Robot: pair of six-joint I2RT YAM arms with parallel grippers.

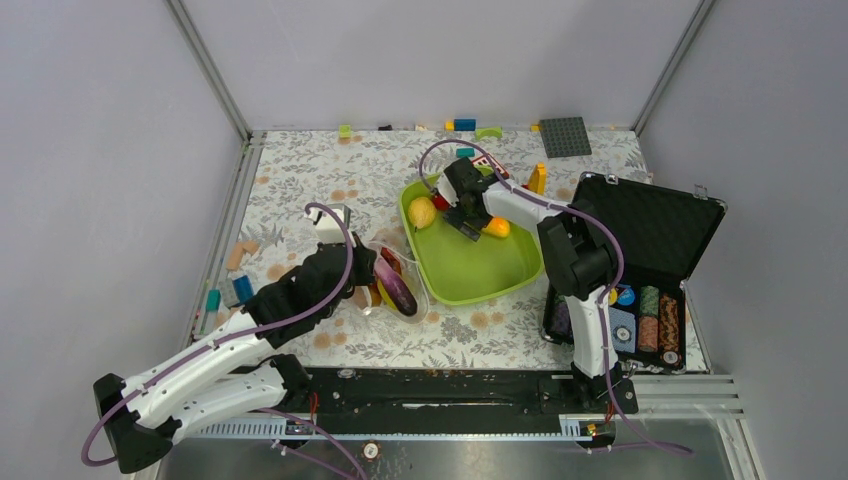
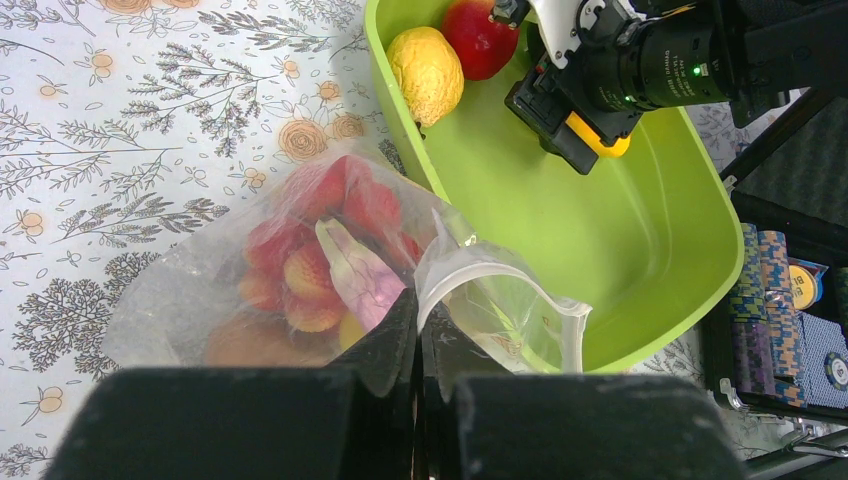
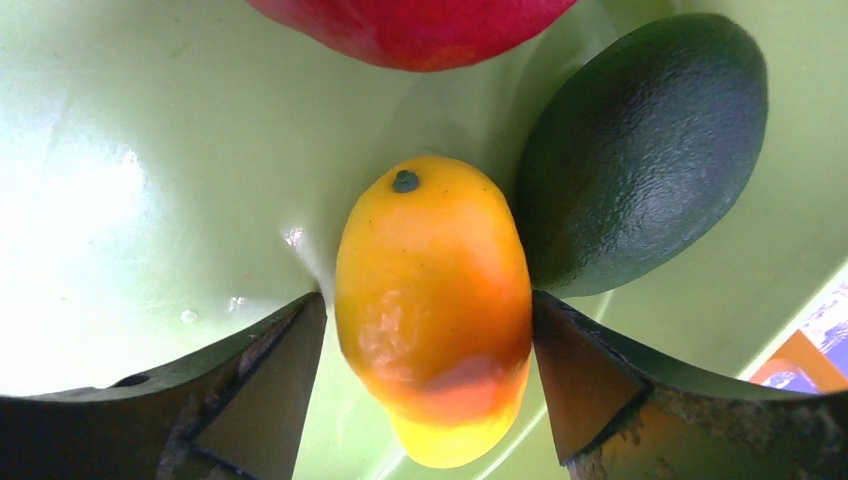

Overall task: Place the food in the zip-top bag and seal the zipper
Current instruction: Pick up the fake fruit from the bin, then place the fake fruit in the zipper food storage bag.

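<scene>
Likely slick, light yellow-orange plastic fruit (image 3: 432, 260), bracketed mid-body by the parted right tool (image 3: 428, 305) inside the lime-green tray (image 2: 620, 220); flimsy clear zip-top bag (image 2: 200, 300) clamped by the left tool (image 2: 417, 330).

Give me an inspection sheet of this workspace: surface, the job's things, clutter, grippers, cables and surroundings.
Surface: floral-print tablecloth, lying flat.
Job's things: clear zip-top bag open-mouthed beside the lime-green plastic tray, holding red fruit and a purple eggplant; yellow lemon, red apple, orange-yellow mango-shaped fruit and dark green avocado in the tray.
Clutter: coloured building blocks along far and left edges; grey baseplate; open black case of poker chips, right.
Grippers: left gripper shut on the bag's mouth edge; right gripper open, jaws astride the orange-yellow fruit.
Cables: purple cable loops over each arm, no snag seen.
Surroundings: plain grey walls, metal frame posts.
</scene>
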